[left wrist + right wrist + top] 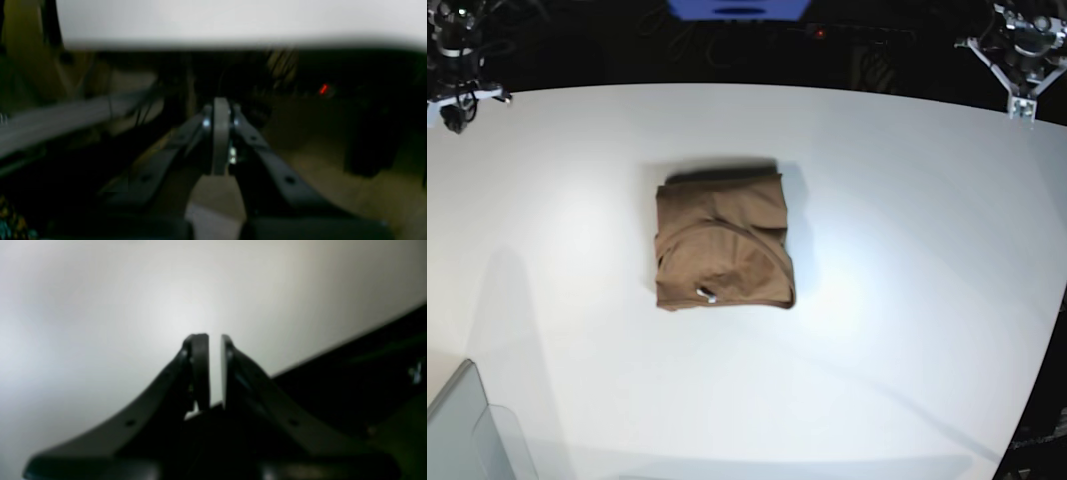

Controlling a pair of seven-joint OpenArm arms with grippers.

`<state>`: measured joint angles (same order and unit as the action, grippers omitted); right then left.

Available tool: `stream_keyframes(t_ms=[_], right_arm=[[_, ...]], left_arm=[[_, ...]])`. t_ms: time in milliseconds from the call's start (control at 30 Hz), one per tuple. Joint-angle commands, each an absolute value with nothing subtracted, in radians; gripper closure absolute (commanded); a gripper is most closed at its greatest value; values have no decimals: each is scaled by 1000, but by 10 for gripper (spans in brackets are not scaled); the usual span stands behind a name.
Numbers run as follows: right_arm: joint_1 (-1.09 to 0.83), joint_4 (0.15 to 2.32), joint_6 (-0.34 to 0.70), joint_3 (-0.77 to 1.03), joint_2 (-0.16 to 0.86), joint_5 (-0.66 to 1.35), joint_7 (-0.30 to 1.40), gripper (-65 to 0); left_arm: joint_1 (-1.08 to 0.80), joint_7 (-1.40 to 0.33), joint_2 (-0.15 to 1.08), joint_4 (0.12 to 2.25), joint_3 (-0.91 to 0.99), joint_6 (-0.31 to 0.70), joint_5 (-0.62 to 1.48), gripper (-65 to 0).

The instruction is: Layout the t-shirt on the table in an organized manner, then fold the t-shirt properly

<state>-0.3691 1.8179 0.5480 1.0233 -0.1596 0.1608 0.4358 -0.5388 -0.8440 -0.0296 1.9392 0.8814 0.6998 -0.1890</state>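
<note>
White table [907, 250] fills nearly everything I see, matte and smooth, its far edge curving against a dark room behind. Near its middle lies the brown t-shirt [723, 245], folded into a compact square, well apart from both my arms. My left claw [221, 110] is pressed closed on nothing. My right claw [214, 340] shows a narrow gap, holding nothing.
</note>
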Motion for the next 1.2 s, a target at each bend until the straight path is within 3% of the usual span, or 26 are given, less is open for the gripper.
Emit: stream_keyframes(t_ms=[0,267,467,767,867,1067,1167], right_arm=[[-374,1787,547,1052,-157,180,433,-47],[-375,1458,547,1093,-157,196,427,-47],[-349,1155,547,1052,-64,191,404,-47],[-340,788,538,829,-8,159,44,-46],[-295,622,455,782,-7,127,-97,-46],[-171,139,214,662,82,-53,-476,-46],[-156,54,22,573,91,-162,-615,-46]], left_arm=[[-553,-814,-24,1920,880,698,-177,0],[-559,-656,-30,1598,862,698,-177,0],[-499,-501,5,1219,791,698,-189,-1],[-312,-188,56,674,785,698,-254,-1],[-260,-125,77,542,743,698,-254,-1],[-131,21,122,222,605,384,-252,-1],[-76,96,136,114,526,245,-252,-2]])
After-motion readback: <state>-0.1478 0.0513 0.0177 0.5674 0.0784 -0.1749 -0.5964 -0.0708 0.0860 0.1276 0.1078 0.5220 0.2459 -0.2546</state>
